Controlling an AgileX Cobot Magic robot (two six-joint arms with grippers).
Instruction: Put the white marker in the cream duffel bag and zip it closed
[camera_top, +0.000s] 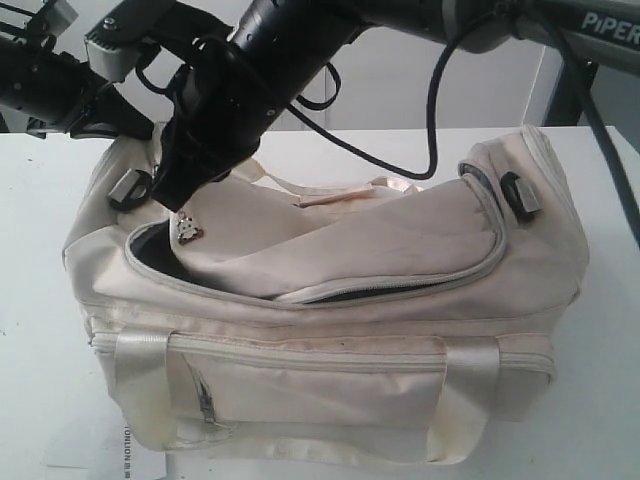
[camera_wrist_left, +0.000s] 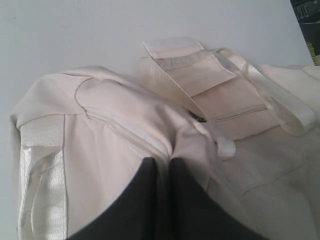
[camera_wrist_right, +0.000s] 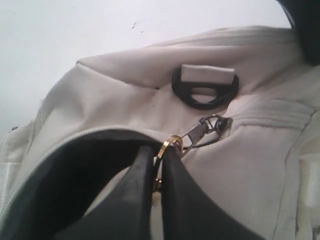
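The cream duffel bag (camera_top: 350, 330) stands on the white table. Its curved top flap is unzipped, and the dark inside (camera_top: 150, 245) shows at the left end. My right gripper (camera_top: 180, 200) reaches across to that end. Its fingers are shut (camera_wrist_right: 160, 149) on the gold ring (camera_wrist_right: 172, 141) of the zipper pull (camera_top: 187, 231), just below a black D-ring buckle (camera_wrist_right: 205, 90). My left gripper (camera_wrist_left: 162, 161) is shut on a pinched fold of the bag's fabric (camera_wrist_left: 115, 130), near the webbing handle (camera_wrist_left: 280, 95). The white marker is out of view.
The left arm (camera_top: 45, 85) hangs over the bag's far left corner. A black cable (camera_top: 435, 110) loops above the bag's top. A printed paper sheet (camera_top: 125, 455) lies by the front left corner. A second strap buckle (camera_top: 520, 193) sits at the right end.
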